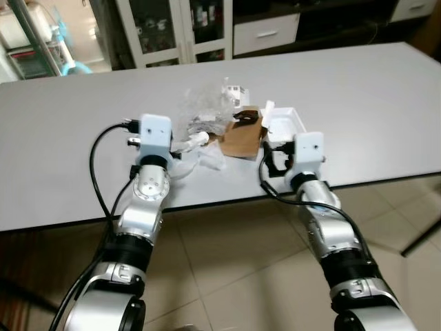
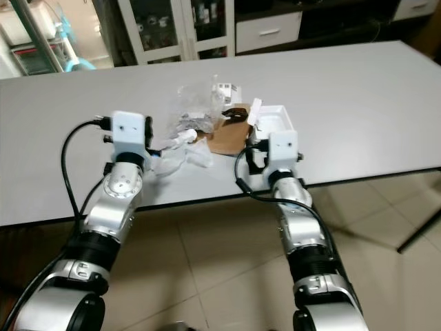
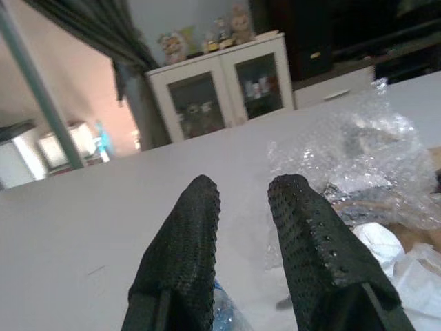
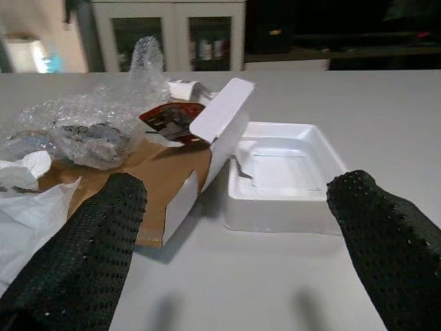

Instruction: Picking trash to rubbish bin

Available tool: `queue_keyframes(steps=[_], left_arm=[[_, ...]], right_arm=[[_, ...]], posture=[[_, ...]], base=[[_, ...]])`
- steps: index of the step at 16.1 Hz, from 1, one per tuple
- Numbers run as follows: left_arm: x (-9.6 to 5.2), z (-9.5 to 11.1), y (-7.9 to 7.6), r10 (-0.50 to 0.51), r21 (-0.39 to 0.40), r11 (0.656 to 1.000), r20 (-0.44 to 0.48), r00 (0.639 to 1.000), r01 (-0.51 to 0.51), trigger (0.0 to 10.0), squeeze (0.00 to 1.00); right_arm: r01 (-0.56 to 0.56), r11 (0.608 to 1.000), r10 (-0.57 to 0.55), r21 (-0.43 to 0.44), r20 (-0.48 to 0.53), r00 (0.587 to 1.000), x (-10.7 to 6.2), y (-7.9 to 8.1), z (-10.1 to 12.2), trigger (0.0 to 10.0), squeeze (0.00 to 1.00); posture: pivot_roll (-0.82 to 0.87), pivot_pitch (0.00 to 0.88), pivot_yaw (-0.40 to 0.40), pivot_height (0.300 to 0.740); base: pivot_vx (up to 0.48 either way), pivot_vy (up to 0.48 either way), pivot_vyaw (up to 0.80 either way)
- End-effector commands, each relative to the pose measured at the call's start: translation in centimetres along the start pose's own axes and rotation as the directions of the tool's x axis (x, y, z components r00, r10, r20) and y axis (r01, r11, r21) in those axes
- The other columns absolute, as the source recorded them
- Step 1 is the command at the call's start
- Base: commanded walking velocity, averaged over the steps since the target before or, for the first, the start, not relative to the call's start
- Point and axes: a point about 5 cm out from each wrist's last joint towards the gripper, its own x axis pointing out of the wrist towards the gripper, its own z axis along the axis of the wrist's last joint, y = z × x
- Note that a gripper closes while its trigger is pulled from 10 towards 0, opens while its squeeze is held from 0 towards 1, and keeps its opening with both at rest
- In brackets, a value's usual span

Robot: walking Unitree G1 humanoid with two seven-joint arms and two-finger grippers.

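The trash is heaped at the centre of the surface (image 1: 358,96): bubble wrap (image 1: 203,110), brown cardboard (image 1: 241,140), a white foam tray (image 1: 284,124). The right end effector (image 4: 234,248) is spread wide before the tray, apparently readied for grasping; the left end effector (image 3: 241,227) is narrowly parted, empty.

Two silver arms are extended forward, each ending in a white wrist block. The left arm (image 1: 141,214) is bent at the elbow, and a black cable is looped beside it. The left gripper (image 3: 242,207) is held with its two black dotted fingers close together, a narrow gap between them. The right gripper (image 4: 234,234) is held with its fingers spread wide apart.
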Motion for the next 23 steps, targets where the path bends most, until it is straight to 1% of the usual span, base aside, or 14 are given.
queue_keyframes(steps=[1, 3, 4, 8, 10, 12, 18, 23], left_arm=[[0.12, 0.06, 0.41, 0.0, 0.011, 1.0, -0.002, 1.0, 0.0, 10.0, 0.0], [0.04, 0.14, -0.01, -0.034, 0.014, 0.999, 0.004, 0.999, 0.034, 10.0, 0.0], [0.03, 0.13, -0.02, -0.036, 0.017, 0.999, 0.004, 0.999, 0.036, 10.0, 0.0], [0.0, -0.23, 0.39, 0.004, 0.024, 1.0, -0.016, 1.0, -0.003, 10.0, 0.0], [0.02, -0.12, 0.37, 0.008, -0.008, 1.0, -0.014, 1.0, -0.008, 10.0, 0.0], [-0.04, -0.07, -0.01, -0.011, -0.013, 1.0, -0.011, 1.0, 0.011, 10.0, 0.0], [-0.03, -0.14, 0.06, -0.003, -0.013, 1.0, -0.017, 1.0, 0.003, 10.0, 0.0], [-0.06, -0.02, -0.14, -0.013, -0.005, 1.0, -0.006, 1.0, 0.013, 10.0, 0.0]], right_arm=[[-0.016, 1.0, 0.016, 0.008, 0.013, 1.0, 0.22, 0.57, 0.53, 10.0, 0.0], [-0.026, 1.0, 0.026, 0.005, 0.007, 1.0, 0.17, 0.64, 0.37, 10.0, 0.0], [-0.028, 1.0, 0.028, 0.003, 0.005, 1.0, 0.16, 0.66, 0.33, 10.0, 0.0], [-0.039, 0.999, 0.039, -0.005, -0.002, 0.999, 0.13, 0.6, 0.27, 10.0, 0.0], [-0.042, 0.999, 0.042, -0.007, -0.004, 0.999, 0.12, 0.6, 0.24, 10.0, 0.0], [-0.047, 0.999, 0.047, -0.009, -0.006, 0.999, 0.09, 0.68, 0.21, 10.0, 0.0], [-0.044, 0.999, 0.044, -0.004, -0.007, 0.999, 0.02, 0.69, 0.13, 10.0, 0.0], [-0.043, 0.999, 0.043, -0.001, -0.01, 0.999, 0.02, 0.75, 0.06, 10.0, 0.0]], posture=[[-0.05, 0.036, 0.056, 0.74], [-0.04, 0.035, 0.054, 0.74], [-0.04, 0.035, 0.054, 0.74], [-0.05, 0.03, 0.053, 0.74], [-0.05, 0.028, 0.054, 0.74], [-0.05, 0.025, 0.057, 0.74], [-0.05, 0.023, 0.06, 0.74], [-0.05, 0.03, 0.059, 0.74]], base=[[0.0, 0.0, 0.0], [0.0, 0.0, 0.0], [0.0, 0.0, 0.0], [0.0, 0.0, 0.0], [0.0, 0.0, 0.0], [0.122, 0.0, 0.0], [0.306, 0.0, 0.0], [0.0, 0.0, 0.0]])
